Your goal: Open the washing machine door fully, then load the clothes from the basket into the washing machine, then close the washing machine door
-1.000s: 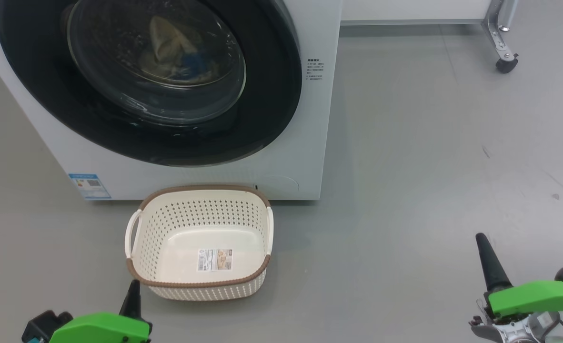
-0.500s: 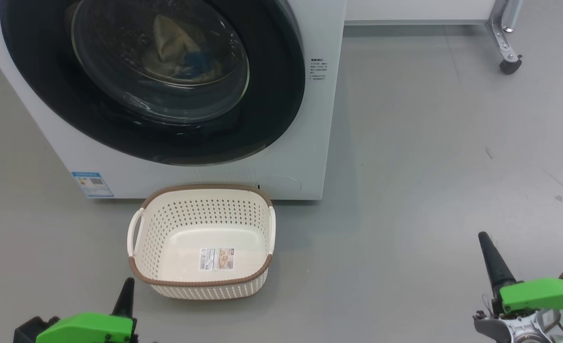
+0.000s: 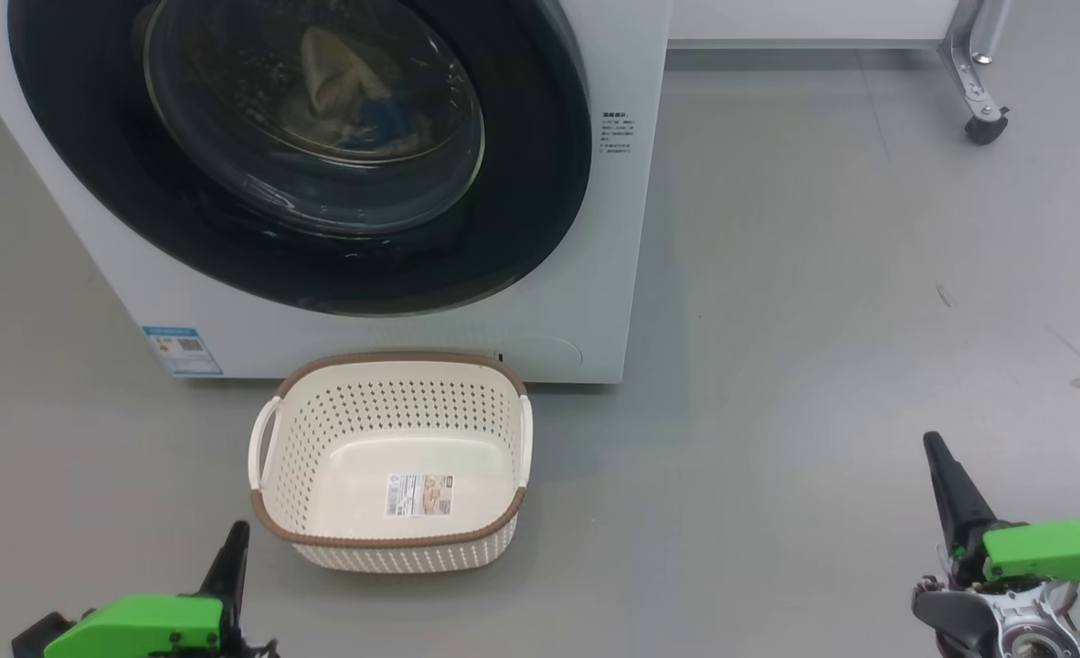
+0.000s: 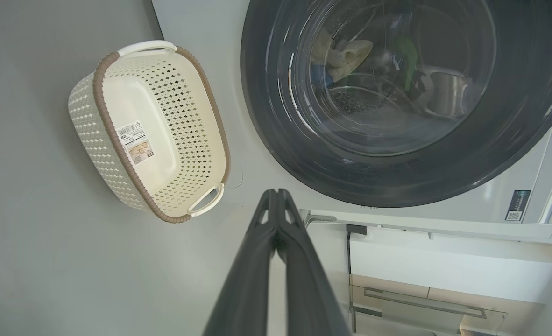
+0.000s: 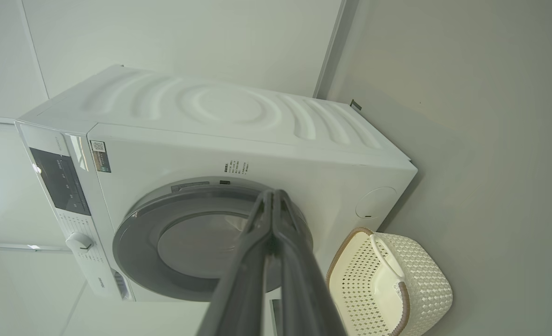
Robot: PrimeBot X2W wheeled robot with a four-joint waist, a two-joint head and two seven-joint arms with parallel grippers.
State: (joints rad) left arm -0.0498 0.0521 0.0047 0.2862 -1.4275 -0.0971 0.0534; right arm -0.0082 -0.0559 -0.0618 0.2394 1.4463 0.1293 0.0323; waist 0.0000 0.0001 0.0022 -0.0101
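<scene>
Just beyond the left gripper [image 3: 237, 535], pinched empty, the basket [image 3: 394, 553] stands before the washing machine [image 3: 608, 256]; the right gripper [image 3: 935, 448], likewise pinched, faces the machine.

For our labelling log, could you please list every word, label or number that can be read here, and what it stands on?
None can be read.
blue label, low on the washing machine: too small.
print block, right of the washing machine door: too small.
sticker in the basket: barcode visible, print blurred.
QR sticker beside the control panel: too small.
</scene>
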